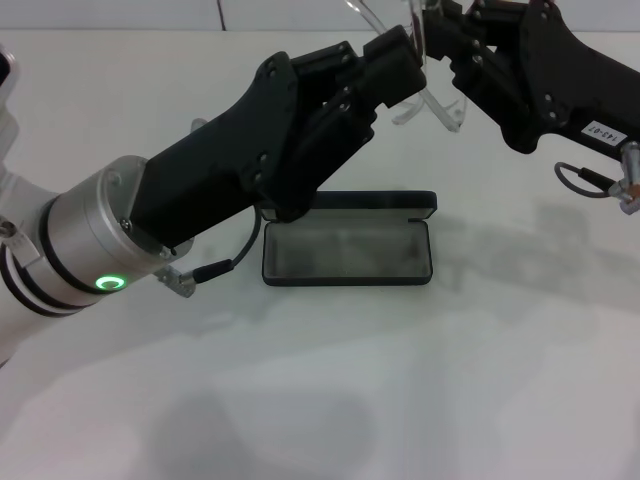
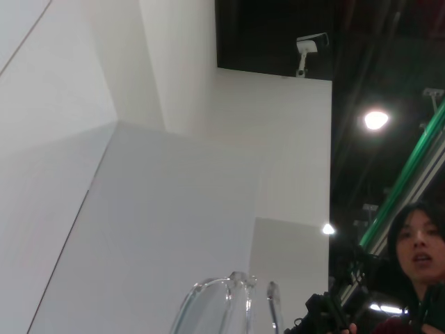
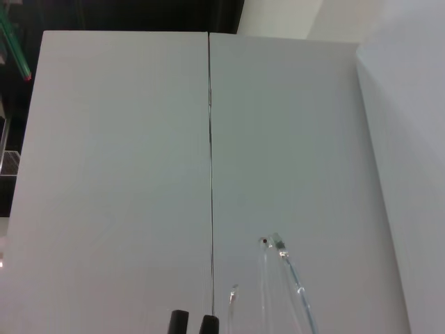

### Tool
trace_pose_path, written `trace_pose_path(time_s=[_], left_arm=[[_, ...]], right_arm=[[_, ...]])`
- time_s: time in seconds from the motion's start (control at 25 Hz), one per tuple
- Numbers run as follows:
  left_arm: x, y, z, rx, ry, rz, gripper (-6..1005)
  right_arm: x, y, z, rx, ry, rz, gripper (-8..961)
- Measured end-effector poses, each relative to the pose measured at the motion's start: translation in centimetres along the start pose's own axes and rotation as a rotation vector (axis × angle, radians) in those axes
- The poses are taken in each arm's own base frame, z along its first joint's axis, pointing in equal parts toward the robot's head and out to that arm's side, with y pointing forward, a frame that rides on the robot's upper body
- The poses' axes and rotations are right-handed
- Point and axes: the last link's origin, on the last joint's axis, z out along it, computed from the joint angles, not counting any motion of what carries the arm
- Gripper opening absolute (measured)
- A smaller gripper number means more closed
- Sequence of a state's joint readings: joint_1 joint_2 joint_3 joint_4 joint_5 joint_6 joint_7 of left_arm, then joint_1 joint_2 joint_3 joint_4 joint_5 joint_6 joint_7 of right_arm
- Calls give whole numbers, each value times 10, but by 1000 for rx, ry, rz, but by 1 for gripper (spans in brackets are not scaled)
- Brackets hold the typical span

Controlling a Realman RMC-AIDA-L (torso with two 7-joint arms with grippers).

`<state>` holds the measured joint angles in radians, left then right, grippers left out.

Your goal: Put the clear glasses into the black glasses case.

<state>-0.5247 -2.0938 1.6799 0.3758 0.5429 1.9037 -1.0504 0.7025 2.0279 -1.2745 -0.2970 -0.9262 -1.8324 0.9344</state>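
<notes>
Clear glasses (image 1: 425, 100), colourless and see-through, raised above table (image 1: 320, 400), gripped between left gripper (image 1: 395, 55) and right gripper (image 1: 440, 40), both clamped on frame. Black glasses case (image 1: 347, 250) below, open, grey-lined.

clear glasses (image 1: 430, 100) held aloft; black glasses case (image 1: 347, 250) open on table.

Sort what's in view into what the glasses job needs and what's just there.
Needed: clear glasses, held up between both claws; open black case on the table; left claw; right claw.
Just there: white table; wall panels; ceiling camera; person.
</notes>
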Motion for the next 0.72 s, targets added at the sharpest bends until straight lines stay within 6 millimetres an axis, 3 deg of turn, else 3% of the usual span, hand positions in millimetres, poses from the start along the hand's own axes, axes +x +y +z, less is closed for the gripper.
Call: trace_pose_path(time_s=[0.72], left_arm=[[1, -1, -2, 22, 15, 5, 111]], right_arm=[[0, 1, 2, -14, 3, 2, 69]])
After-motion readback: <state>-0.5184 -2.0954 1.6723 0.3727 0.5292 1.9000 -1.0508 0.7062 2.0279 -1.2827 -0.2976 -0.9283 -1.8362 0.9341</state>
